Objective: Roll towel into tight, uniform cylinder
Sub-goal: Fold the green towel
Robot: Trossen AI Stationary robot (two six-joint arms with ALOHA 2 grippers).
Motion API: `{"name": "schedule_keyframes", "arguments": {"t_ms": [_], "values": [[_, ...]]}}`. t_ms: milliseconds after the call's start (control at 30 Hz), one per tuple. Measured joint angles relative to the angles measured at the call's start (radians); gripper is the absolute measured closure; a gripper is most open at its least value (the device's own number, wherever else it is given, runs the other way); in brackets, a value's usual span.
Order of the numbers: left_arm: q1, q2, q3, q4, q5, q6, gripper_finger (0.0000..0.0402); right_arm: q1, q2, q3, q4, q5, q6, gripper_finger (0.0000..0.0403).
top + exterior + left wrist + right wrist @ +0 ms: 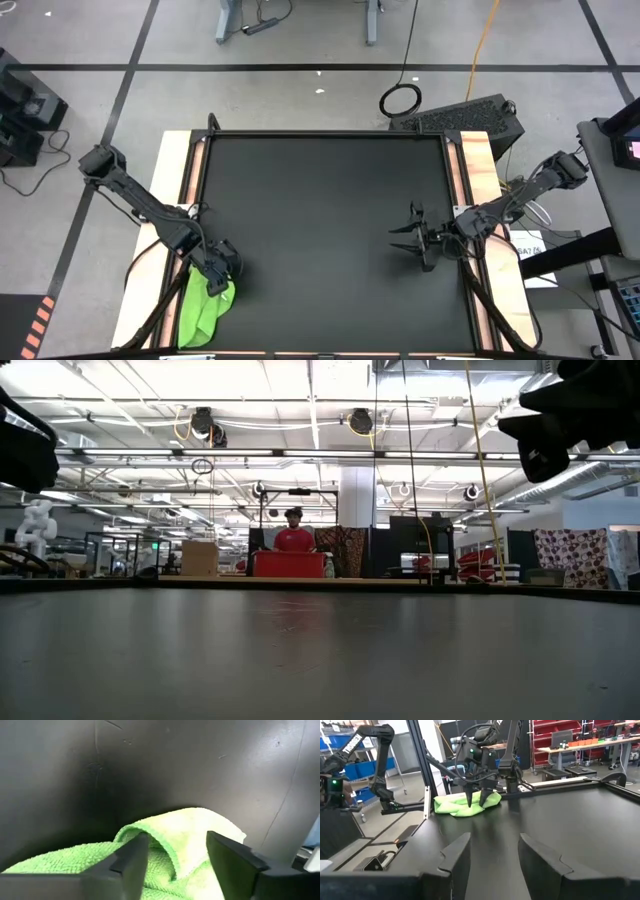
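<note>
Table: the black mat (320,230) covers nearly the whole table (176,200), giving a flat bed for rolling.
Towel: the towel (206,308) lies crumpled at the mat's near-left corner, partly over the edge, not yet spread or rolled.
Left gripper: the left gripper (221,278) sits at the towel's inner edge, fingers (131,857) apart astride a raised fold, likely to pinch it and drag the cloth onto the mat.
Right gripper: the right gripper (405,238) waits above the mat's right side, well apart from the towel, fingers apart and holding nothing.
</note>
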Motion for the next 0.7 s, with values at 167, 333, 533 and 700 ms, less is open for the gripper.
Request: {"name": "schedule_keyframes", "arguments": {"t_ms": [167,333,533,700], "values": [[0.007,0.05,0.0,0.053,0.036,0.019,0.028,0.0,0.001,0.0,-0.001,0.0,-0.017,0.025],[0.038,0.101,0.0,0.124,0.084,0.081,0.0356,0.0,0.001,0.0,-0.001,0.0,-0.041,0.025],[0.124,0.101,0.016,0.244,0.006,0.251,0.0393,0.0,0.001,0.0,-0.001,-0.002,-0.045,0.025],[0.255,0.101,0.146,0.263,-0.134,0.533,0.0397,0.0,0.004,0.0,0.01,-0.002,-0.056,0.025]]}}
